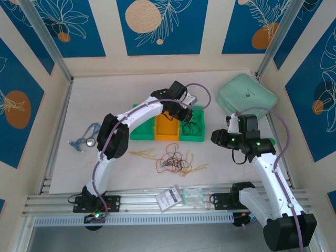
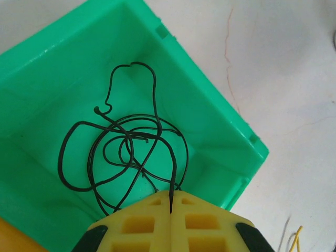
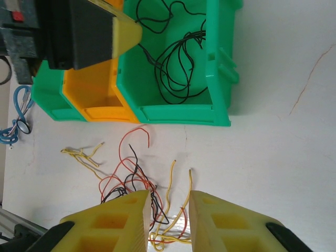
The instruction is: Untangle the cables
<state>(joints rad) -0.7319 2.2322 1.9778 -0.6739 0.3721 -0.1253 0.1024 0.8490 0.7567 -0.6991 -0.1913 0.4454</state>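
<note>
Nearest the arm bases, the right gripper [image 3: 168,202] hangs over the counter [image 1: 105,100] with its fingers spread apart and nothing between them. Well off to its left lies the loose heap of cables [image 3: 137,181]: red, pale yellow and a few dark strands crossing one another, with a small yellow bunch lying apart to one side.

Beyond the heap stands a row of bins. The left gripper [image 2: 171,207] sits over the green bin [image 2: 47,79] at the right end of the row, beside the orange bin [image 1: 167,128]. It is closed on a black wire [image 2: 128,138], whose end runs up between the fingertips. The rest of the wire lies coiled on the bin floor, looped through itself.

The main risk is at the bin. If the left gripper rises before letting go, the pinched end would likely drag the whole coil back over the wall. At the heap, a straight drop onto the middle would probably catch several colours at once and pull the crossings tighter. A free end looks safer.
</note>
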